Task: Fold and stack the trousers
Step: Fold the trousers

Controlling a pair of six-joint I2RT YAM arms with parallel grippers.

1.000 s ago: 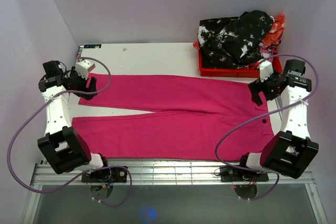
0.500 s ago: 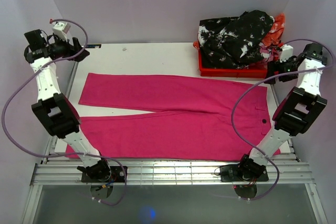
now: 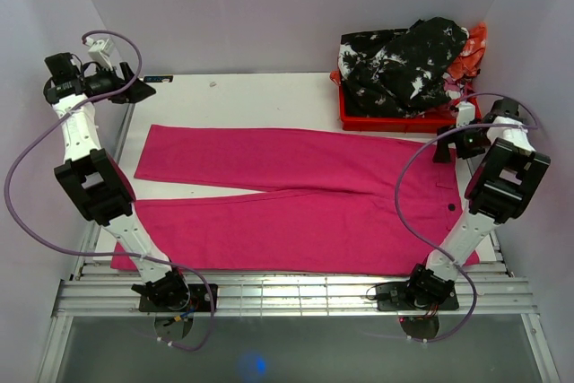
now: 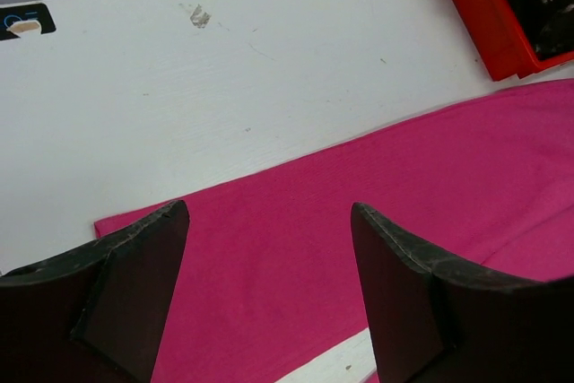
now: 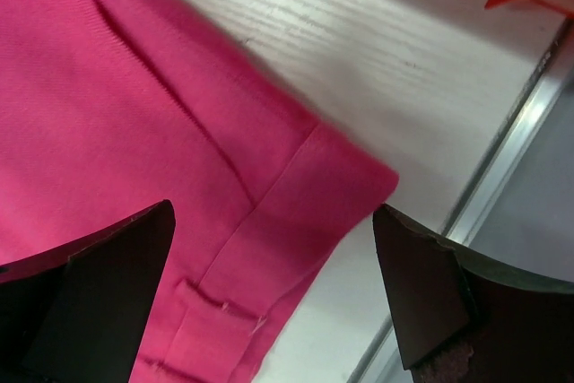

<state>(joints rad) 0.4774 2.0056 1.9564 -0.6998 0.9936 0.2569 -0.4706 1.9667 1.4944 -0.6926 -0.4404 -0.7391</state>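
The magenta-pink trousers (image 3: 296,199) lie flat across the white table, legs to the left, waistband to the right. My left gripper (image 3: 136,89) is open and empty, raised over the table's far left corner; its wrist view looks down on the far leg's hem end (image 4: 296,257). My right gripper (image 3: 446,147) is open and empty just above the far waistband corner (image 5: 323,181), which shows between its fingers (image 5: 421,284) with a belt loop (image 5: 220,311). Neither gripper touches the cloth.
A red plastic crate (image 3: 395,118) heaped with dark patterned clothes (image 3: 404,65) stands at the back right; it also shows in the left wrist view (image 4: 484,15). The table's metal rail edge (image 5: 511,150) runs just right of the waistband. White walls enclose both sides.
The left arm rose away from the trousers. The left stays raised at the back left corner; the right has come down toward the far waistband corner. The trousers have not moved.
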